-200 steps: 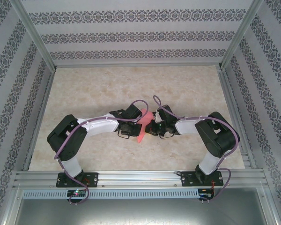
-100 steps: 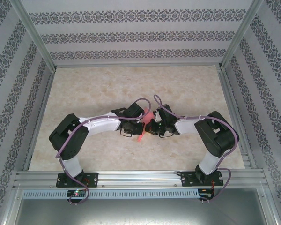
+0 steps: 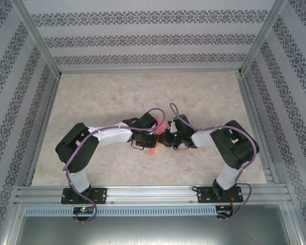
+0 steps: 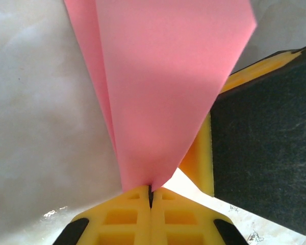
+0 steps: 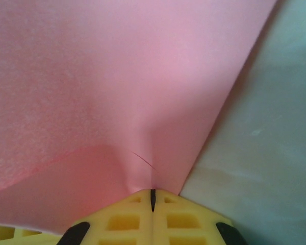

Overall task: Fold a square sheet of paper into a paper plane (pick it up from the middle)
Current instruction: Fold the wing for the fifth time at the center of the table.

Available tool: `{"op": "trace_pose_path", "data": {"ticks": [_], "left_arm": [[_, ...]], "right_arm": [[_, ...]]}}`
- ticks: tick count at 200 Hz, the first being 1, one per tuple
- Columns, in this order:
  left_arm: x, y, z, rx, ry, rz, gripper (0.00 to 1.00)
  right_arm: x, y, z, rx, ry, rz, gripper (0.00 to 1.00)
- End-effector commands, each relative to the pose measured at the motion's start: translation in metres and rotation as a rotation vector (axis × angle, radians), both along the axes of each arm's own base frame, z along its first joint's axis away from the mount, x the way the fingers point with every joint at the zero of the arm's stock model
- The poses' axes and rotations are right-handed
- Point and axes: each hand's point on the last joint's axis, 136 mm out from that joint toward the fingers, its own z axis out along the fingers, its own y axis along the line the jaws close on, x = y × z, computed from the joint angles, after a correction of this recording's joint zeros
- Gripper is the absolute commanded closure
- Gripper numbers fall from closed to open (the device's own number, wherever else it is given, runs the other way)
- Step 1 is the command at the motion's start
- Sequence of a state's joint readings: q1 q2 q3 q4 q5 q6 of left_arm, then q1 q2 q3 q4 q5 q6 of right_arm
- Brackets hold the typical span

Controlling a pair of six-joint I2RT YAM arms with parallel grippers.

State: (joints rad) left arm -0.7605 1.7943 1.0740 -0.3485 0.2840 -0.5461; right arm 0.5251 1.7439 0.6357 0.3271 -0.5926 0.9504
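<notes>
The salmon-pink sheet of paper (image 3: 161,126) hangs between my two grippers over the middle of the table, folded in layers into a pointed, paper-plane-like shape. A narrow tip pokes out below them. My left gripper (image 3: 154,137) is shut, and in the left wrist view its yellow jaws (image 4: 151,190) pinch the paper (image 4: 163,92) where it narrows to a point. My right gripper (image 3: 164,138) faces it closely and is also shut. Its tips (image 5: 153,195) clamp an edge of the paper (image 5: 117,87), which creases slightly at the grip. The right gripper's finger (image 4: 260,143) shows beside the paper in the left wrist view.
The beige marble-patterned tabletop (image 3: 117,97) stretches behind and to both sides of the arms. Patterned walls and aluminium rails (image 3: 148,191) enclose it. Both arms bend inward with their elbows out toward the table's sides.
Both grippers have drawn closer together and slightly right, still holding the paper. Less of the pink paper shows between them from above than a second ago.
</notes>
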Motion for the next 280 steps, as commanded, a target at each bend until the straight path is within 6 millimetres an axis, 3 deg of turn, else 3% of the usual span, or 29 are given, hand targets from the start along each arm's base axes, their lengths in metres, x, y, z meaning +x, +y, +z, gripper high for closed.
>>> {"op": "trace_pose_path", "data": {"ticks": [1, 83, 135, 202, 280], "left_arm": [[0.003, -0.016, 0.003, -0.034, -0.018, -0.029, 0.95], [-0.001, -0.008, -0.017, -0.016, 0.006, -0.024, 0.92], [-0.001, -0.007, -0.019, -0.024, 0.01, -0.03, 0.86], [0.0, -0.007, -0.018, -0.036, -0.006, -0.047, 0.77], [0.001, -0.003, -0.019, -0.034, -0.006, -0.046, 0.76]], "right_arm": [[-0.006, -0.009, -0.018, -0.023, 0.055, -0.034, 1.0], [-0.001, -0.011, -0.005, 0.045, 0.03, -0.061, 1.0], [0.005, -0.022, 0.007, 0.046, -0.001, -0.082, 0.92], [0.019, -0.033, 0.028, 0.092, -0.044, -0.113, 0.9], [0.02, -0.029, 0.037, 0.116, -0.071, -0.072, 0.69]]}}
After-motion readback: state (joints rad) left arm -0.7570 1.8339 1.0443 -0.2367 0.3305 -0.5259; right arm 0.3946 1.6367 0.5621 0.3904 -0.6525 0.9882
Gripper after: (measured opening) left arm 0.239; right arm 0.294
